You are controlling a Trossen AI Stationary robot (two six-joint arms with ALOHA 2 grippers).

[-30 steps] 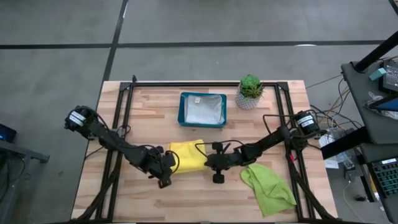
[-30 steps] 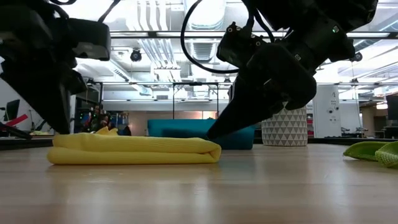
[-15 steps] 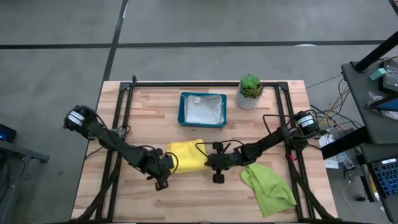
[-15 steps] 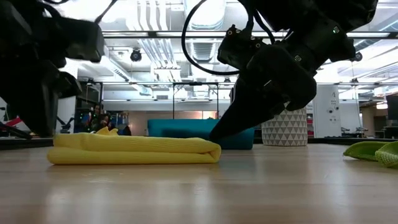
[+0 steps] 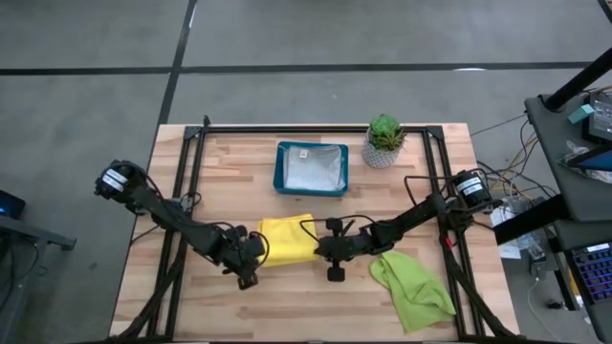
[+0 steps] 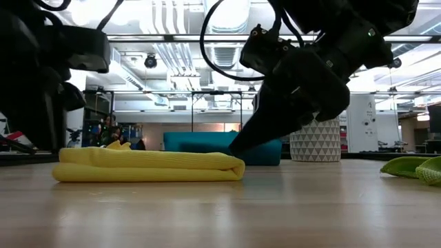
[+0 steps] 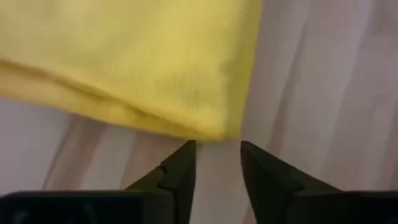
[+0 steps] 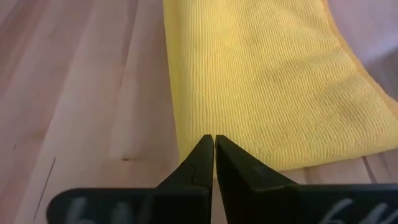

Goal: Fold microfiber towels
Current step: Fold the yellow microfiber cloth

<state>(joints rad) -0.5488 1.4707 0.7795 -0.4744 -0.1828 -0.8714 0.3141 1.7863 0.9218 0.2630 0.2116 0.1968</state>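
Now the left gripper [image 5: 251, 268], fingers slightly parted and empty, backs off the folded yellow towel [image 5: 288, 239] toward the table's [image 5: 172, 287] left edge, while the right gripper [image 5: 323, 249], fingers pressed together, sits at the towel's right edge, so this fold looks finished.

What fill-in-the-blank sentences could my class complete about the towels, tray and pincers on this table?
1. The folded towel between the two pincers is ____.
2. The right pincer has its fingers ____.
3. The left pincer has its fingers ____.
4. The teal tray lies beside a potted ____.

Missing words: yellow; shut; open; plant
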